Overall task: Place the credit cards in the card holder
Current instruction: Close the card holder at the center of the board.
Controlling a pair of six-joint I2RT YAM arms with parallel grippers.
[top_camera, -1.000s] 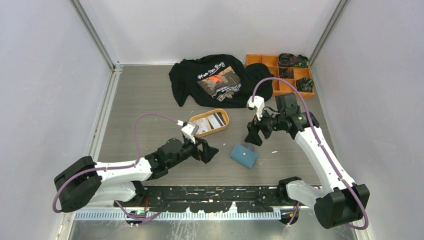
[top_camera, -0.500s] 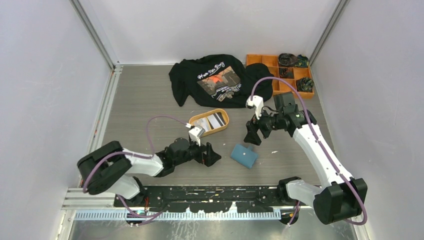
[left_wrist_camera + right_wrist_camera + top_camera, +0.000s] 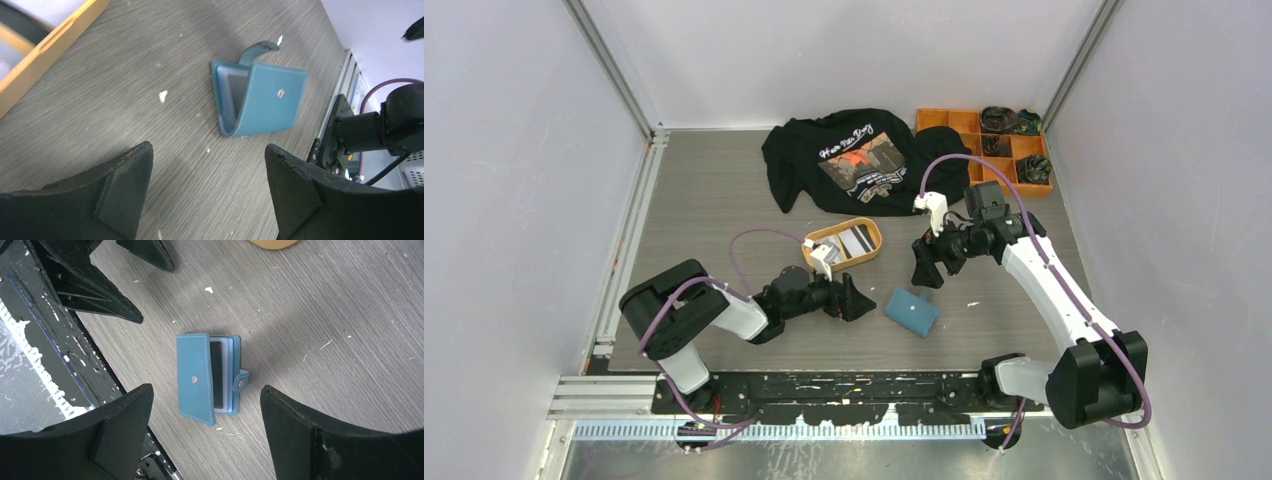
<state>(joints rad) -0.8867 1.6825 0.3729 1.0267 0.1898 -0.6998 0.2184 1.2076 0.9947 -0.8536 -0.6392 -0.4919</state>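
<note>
The teal card holder point(image 3: 912, 311) lies on the table, folded loosely with its snap tab free. In the right wrist view the holder point(image 3: 196, 380) gapes and shows a dark card point(image 3: 217, 372) in a light blue pocket. Several credit cards point(image 3: 848, 243), white and black-striped, lie in the orange oval tray point(image 3: 867, 258). My left gripper point(image 3: 856, 300) is open and empty, low over the table just left of the holder point(image 3: 265, 102). My right gripper point(image 3: 924, 268) is open and empty, above the holder's far side. Both show open in the wrist views point(image 3: 207, 150) point(image 3: 206, 389).
A black printed T-shirt point(image 3: 854, 160) lies at the back middle. An orange compartment box point(image 3: 964, 123) with dark items stands at the back right. The tray's rim point(image 3: 50, 50) shows at the left wrist view's upper left. The black mounting rail point(image 3: 55, 345) runs along the near edge.
The left arm's shoulder and elbow have swung right and its gripper has moved a little right toward the card holder. The right gripper has barely moved. The holder and the cards have not moved.
</note>
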